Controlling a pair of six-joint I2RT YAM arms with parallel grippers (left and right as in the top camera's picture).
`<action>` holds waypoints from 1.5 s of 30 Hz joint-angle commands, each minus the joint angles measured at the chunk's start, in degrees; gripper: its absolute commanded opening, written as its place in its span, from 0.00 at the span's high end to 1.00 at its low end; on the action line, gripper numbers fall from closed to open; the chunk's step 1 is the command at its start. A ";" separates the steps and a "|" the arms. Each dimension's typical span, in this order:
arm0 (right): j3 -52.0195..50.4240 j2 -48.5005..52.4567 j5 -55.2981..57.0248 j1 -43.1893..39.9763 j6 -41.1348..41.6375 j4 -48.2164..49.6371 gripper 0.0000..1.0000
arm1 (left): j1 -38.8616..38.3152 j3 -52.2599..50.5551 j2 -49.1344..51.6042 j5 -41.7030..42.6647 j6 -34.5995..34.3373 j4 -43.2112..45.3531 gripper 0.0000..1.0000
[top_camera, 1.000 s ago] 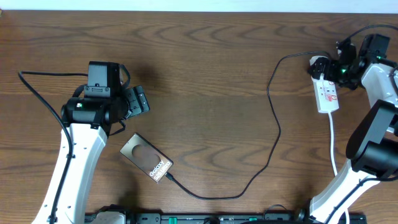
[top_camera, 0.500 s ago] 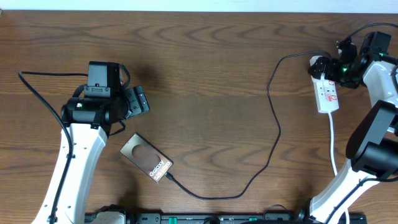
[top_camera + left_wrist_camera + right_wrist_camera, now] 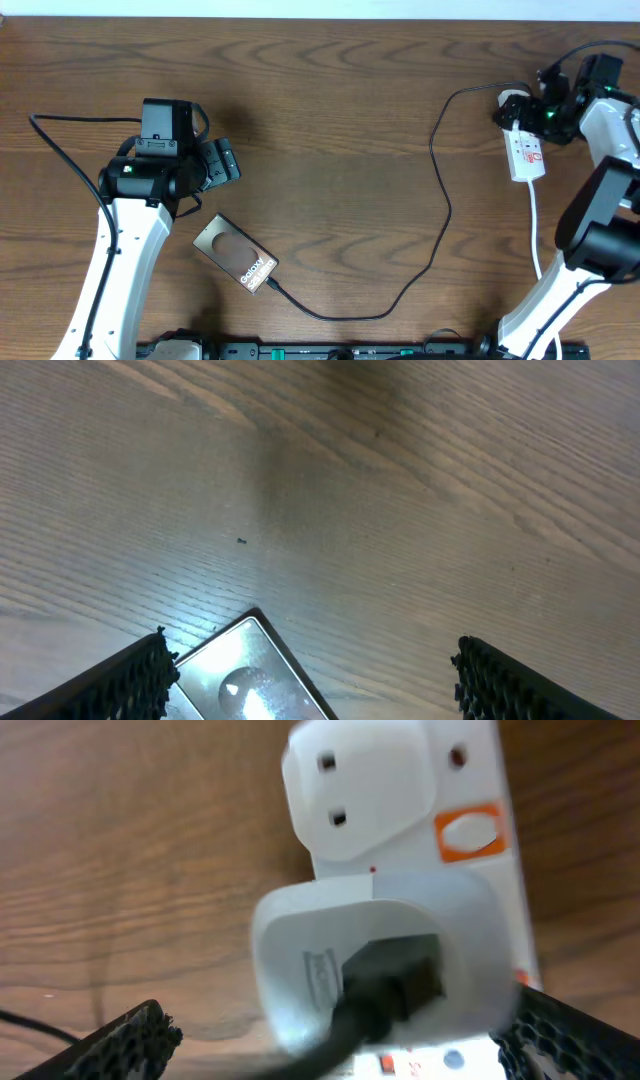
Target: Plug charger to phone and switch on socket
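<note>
The phone [image 3: 236,255] lies at the front left, a bronze slab with white "Galaxy" lettering; its shiny corner shows in the left wrist view [image 3: 245,680]. The black charger cable [image 3: 440,210] runs from the phone's lower end to a white plug adapter [image 3: 512,103] seated in the white socket strip [image 3: 526,148]. My left gripper [image 3: 222,160] is open and empty above and left of the phone. My right gripper [image 3: 530,110] is open, its fingers either side of the adapter [image 3: 375,970] on the strip [image 3: 470,830].
The strip's white cord [image 3: 536,225] trails toward the front edge by my right arm's base. An orange switch [image 3: 468,832] sits on the strip next to an empty white socket [image 3: 365,785]. Brown wooden table all round.
My right gripper has shifted slightly at the top end of the strip. The left arm, phone and cable have not moved.
</note>
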 commanded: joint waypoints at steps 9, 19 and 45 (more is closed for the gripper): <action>0.70 2.36 -0.46 2.43 0.72 -1.07 0.03 | -0.15 0.83 0.33 -0.85 -0.59 -0.22 0.12; 4.28 -0.20 -0.39 0.81 2.69 -4.81 0.04 | -0.15 0.83 0.33 -0.85 -0.59 -0.22 0.12; 13.46 -6.97 5.99 -1.66 17.40 -15.65 0.01 | -0.15 0.83 0.33 -0.90 -0.55 -0.17 0.12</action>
